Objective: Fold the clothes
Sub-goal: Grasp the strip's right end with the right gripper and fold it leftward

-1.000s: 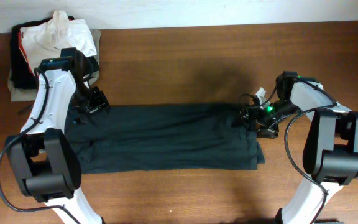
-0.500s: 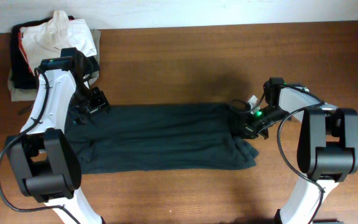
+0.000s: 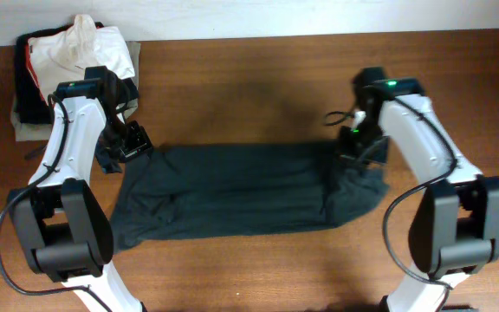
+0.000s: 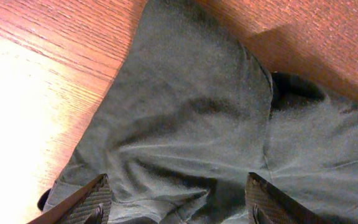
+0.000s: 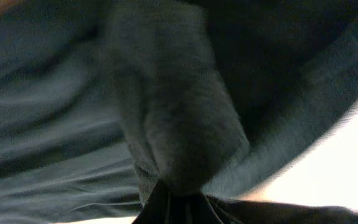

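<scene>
Right wrist view: our right gripper [image 5: 168, 191] is clamped tight on a bunched fold of the dark-charcoal cotton T-shirt [image 5: 179, 124]. We judge it holds the right end so it can be carried across for a fold. Our left gripper [image 4: 176, 194] hangs with jaws apart over the upper-left corner, gripping nothing, likely placed to pin or pick it. T-shirt lies stretched lengthwise on the brown wooden table [image 3: 258, 78] between both arms; no lettering visible.

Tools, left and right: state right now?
Left tool: open, poised over the T-shirt.
Right tool: shut on a bunched fold of the T-shirt.
</scene>
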